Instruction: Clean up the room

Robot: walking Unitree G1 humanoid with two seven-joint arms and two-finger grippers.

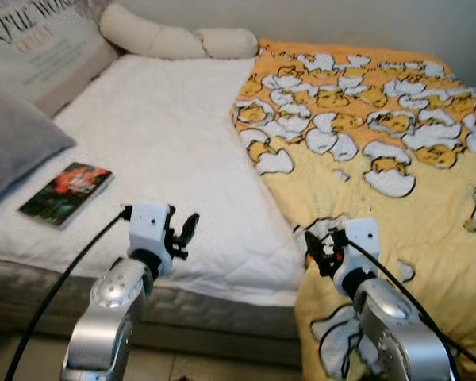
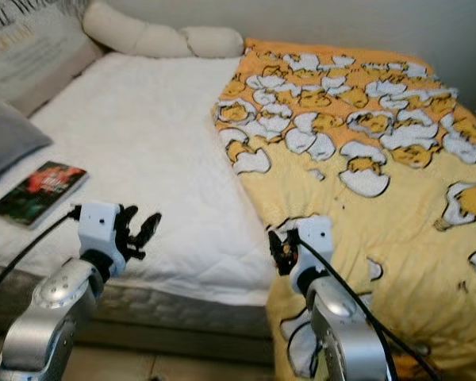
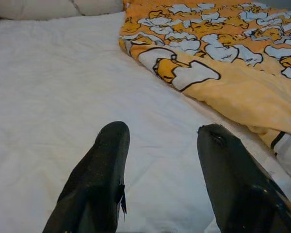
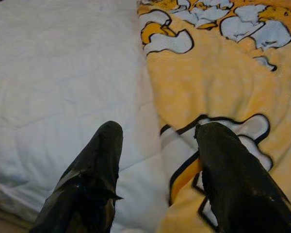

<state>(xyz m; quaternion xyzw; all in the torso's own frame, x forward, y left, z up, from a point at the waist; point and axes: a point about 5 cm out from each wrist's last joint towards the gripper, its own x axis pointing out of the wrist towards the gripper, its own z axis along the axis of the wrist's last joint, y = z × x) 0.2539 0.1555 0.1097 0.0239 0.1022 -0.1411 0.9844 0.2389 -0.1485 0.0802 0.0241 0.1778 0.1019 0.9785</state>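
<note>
A yellow-orange duvet (image 1: 381, 151) printed with white egg figures covers the right half of the bed, its edge folded back over the white mattress pad (image 1: 166, 151). My right gripper (image 1: 319, 248) hovers open at the duvet's near left edge (image 4: 184, 145), one finger over white sheet, the other over duvet. My left gripper (image 1: 182, 234) stands open above the white pad near the bed's front edge (image 3: 160, 145), with nothing between its fingers. A dark book (image 1: 66, 193) with a red cover picture lies on the pad to the left.
A grey pillow (image 1: 16, 143) lies at the far left, with a printed cushion (image 1: 40, 48) behind it. A long cream bolster (image 1: 174, 38) runs along the wall at the bed's far side. The mattress side (image 1: 214, 313) and a strip of floor lie below.
</note>
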